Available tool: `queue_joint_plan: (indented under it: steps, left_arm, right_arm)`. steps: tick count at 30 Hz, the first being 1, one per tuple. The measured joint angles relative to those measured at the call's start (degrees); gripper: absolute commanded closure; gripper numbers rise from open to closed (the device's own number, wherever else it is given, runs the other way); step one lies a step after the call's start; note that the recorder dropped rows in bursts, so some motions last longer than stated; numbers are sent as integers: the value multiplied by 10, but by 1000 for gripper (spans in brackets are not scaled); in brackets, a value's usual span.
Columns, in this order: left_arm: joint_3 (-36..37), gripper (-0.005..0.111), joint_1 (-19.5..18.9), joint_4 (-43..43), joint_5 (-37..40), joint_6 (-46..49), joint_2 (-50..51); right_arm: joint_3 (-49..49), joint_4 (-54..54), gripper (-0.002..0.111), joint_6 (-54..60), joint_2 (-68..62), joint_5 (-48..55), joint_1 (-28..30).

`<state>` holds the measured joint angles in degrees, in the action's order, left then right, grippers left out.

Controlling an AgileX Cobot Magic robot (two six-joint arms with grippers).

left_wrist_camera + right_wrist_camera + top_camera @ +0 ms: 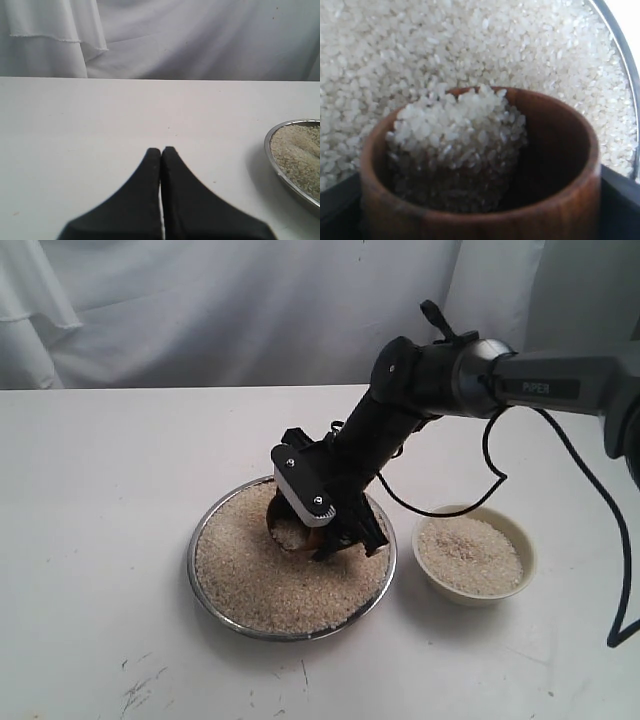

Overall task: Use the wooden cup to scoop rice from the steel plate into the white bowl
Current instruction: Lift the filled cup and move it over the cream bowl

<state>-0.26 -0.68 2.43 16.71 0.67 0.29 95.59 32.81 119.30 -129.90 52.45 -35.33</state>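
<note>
Orange-brown wood: the wooden cup (pixel 292 530) was pinched between the fingers of the right gripper (pixel 328 536). The cup was tilted, and its lower lip was sunk into the rice (pixel 260 580) that filled the steel plate (pixel 192 550) directly beneath the gripper. A clump of grains lay inside the cup. The white bowl (pixel 528 540), itself holding rice, stood on the table (pixel 100 490) to the right of that gripper in the exterior view, just beside the plate and apart from the fingers. The left gripper (pixel 161 152) hung over bare table with its jaws pressed together on nothing, and the plate's rim was off to one side of it.
</note>
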Motion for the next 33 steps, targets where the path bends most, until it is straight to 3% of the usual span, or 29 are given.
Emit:
queue_joint_plan:
  steps: [33]
  left_arm:
    - [0,107,0,0,0,0,0]
  right_arm:
    - [-11,-98,108,-34,124,97,103]
